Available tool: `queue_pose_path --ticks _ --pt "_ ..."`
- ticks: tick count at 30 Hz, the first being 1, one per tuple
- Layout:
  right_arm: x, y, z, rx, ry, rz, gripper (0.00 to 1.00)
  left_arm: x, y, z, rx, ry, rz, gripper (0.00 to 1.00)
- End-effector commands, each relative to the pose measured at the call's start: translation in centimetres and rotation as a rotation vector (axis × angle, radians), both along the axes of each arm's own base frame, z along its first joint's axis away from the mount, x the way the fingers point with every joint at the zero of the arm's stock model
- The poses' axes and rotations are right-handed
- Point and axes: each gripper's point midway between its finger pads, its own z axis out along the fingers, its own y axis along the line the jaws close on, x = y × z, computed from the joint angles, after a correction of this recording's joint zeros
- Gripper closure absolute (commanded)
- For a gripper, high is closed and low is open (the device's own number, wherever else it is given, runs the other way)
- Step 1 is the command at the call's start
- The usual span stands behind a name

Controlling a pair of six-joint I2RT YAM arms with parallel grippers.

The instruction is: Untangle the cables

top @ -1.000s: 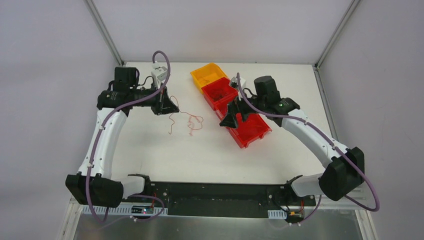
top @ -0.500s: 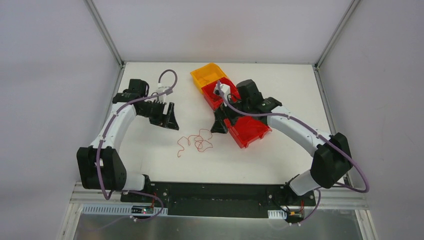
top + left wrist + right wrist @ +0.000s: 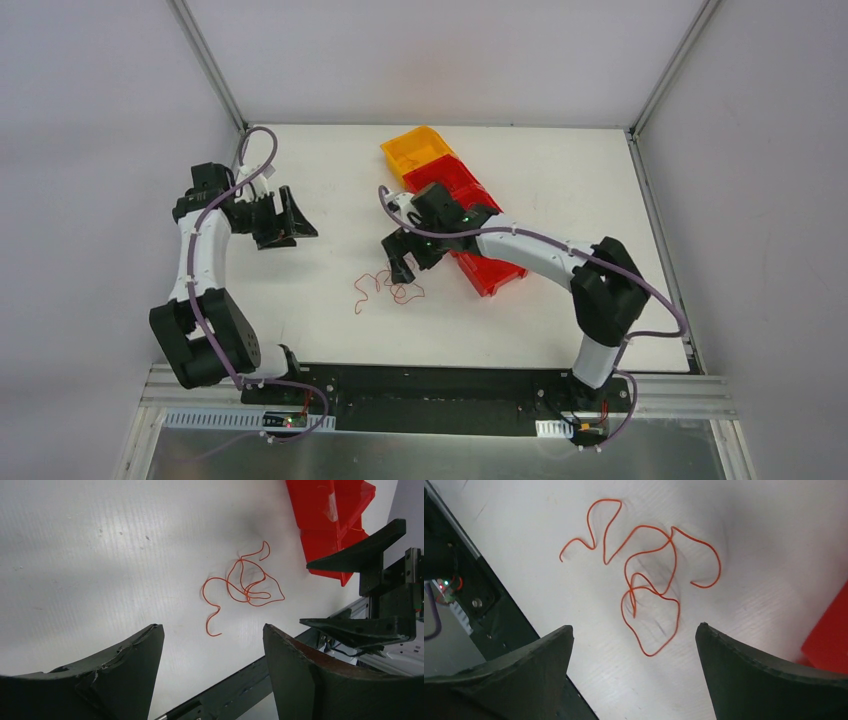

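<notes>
The thin orange-red wire tangle (image 3: 389,288) lies loose and flat on the white surface (image 3: 560,190), near the middle and a bit toward the near edge, with one curly tail trailing off to the left. Nothing is touching it. Honestly I can't tell whether it's one strand looped over itself or a couple of them.

The left arm is folded up tight on the left side, elbow down near its base, with the forearm running toward the far side. The left claw (image 3: 288,218) points right, jaws spread and empty, well apart from the wires.

The right arm stretches from its base up to a bent elbow on the right, then reaches left over the red plastic bins (image 3: 497,270). The right claw (image 3: 635,626) hangs just above the tangle, jaws wide apart with nothing between them. A yellow plastic bin (image 3: 417,150) sits at the far end of that row.
</notes>
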Motion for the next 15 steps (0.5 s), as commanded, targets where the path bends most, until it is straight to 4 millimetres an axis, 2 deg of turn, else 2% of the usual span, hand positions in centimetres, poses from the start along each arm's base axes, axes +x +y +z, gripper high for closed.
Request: queue_pose_path --ticks 1,6,12,15 --pt "0.7 3.8 2.1 0.029 -0.072 -0.268 0.03 -0.4 0.5 1.6 0.04 -0.055 0.051 0.26" --pt "1.3 4.8 -0.5 -0.156 -0.237 -0.414 0.01 -1.7 0.0 1.4 0.038 -0.057 0.064 0.26" --pt "3.5 4.3 -3.3 -0.26 -0.344 -0.503 0.01 -2.6 -0.2 2.3 0.069 -0.115 0.06 0.26" --pt "4.2 4.4 -4.8 -0.289 -0.366 -0.512 0.01 -3.0 0.0 2.0 0.092 -0.118 0.056 0.26"
